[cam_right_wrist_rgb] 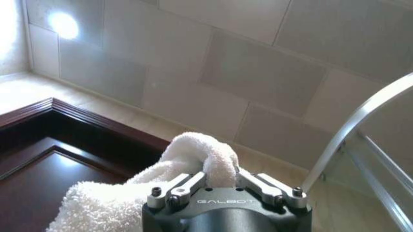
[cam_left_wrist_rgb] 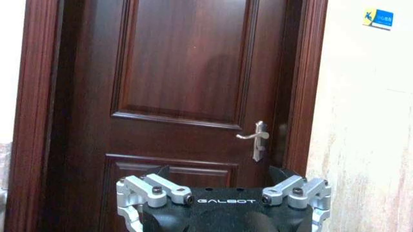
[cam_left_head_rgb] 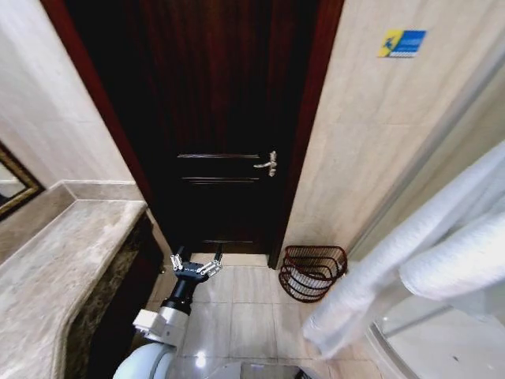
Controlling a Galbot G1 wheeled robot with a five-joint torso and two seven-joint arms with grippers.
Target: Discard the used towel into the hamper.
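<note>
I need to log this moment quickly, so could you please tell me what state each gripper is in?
Left gripper: open, empty, low before the door.
Right gripper: shut on the white towel.

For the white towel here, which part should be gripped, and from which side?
A bunched fold, as the right gripper has it: the white towel rises in a hump between its fingers and spills out to one side. Soft cloth has no rigid edge, so pinching across a gathered ridge looks surest. The left gripper hangs open and empty, low before the door.
</note>
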